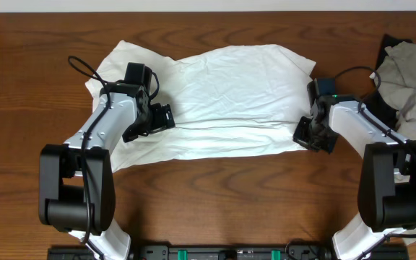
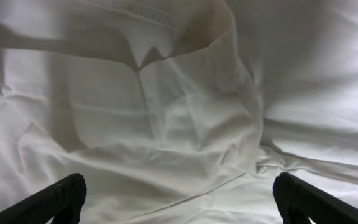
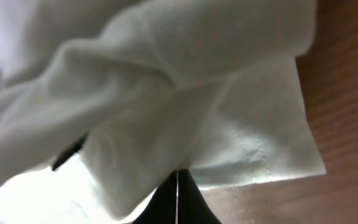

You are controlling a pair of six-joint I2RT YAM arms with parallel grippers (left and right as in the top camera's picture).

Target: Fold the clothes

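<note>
Overhead: the wrinkled white T-shirt [image 1: 222,94] is lying spread across the wooden table [image 1: 215,195], my left gripper [image 1: 161,119] hovering over its left part, my right gripper [image 1: 310,136] at its right edge. Left wrist: my fingers [image 2: 61,199] are standing wide apart above plain creased cloth. Right wrist: my jaws are pinching shut on a bunched fold, the stitched hem corner lying just beyond.
</note>
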